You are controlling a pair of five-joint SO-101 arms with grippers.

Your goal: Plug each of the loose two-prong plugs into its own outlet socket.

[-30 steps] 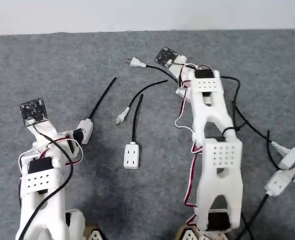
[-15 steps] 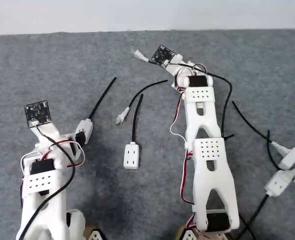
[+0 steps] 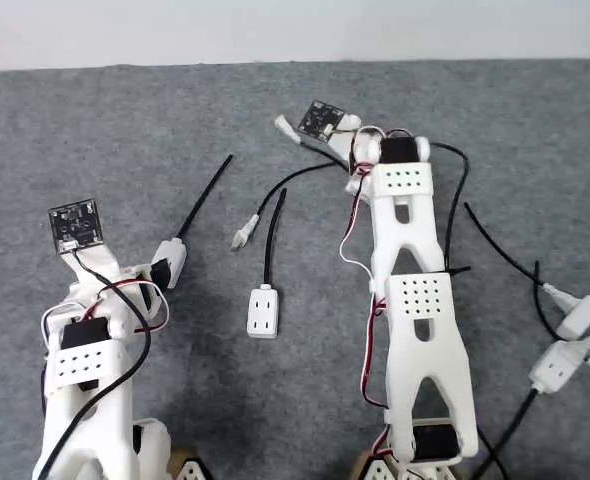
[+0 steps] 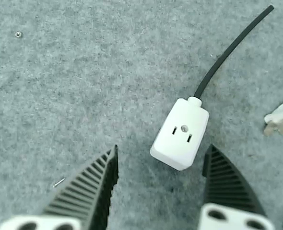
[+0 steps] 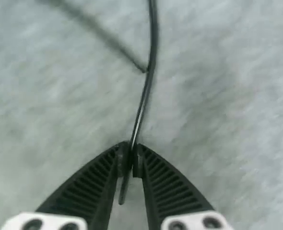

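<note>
Left gripper [image 4: 163, 149] is hanging partly open, 1 jaw on each side of a small white single-outlet socket [image 4: 180, 134] on a black cord, and it's looking like neither jaw is touching it. The socket face is showing 2 slots with a little round screw between them. That socket is lying left of and a bit beyond the white rectangular outlet block [image 3: 262, 310] in the middle of the grey carpet [image 3: 125, 120].

Right gripper [image 5: 130, 148] is clenching a thin black cord [image 5: 148, 72]. That cord's white plug [image 3: 285, 125] is sticking out well beyond the block, near the carpet's far edge where it's meeting a pale wall.

Another loose white plug [image 3: 242, 235] on a curving black cord is lying just beyond the block, between the 2 arms. A bunch of white connectors [image 3: 565, 345] is sitting well right of the block, by the carpet's right edge. The widest stretch of carpet is running far-left of the block.
</note>
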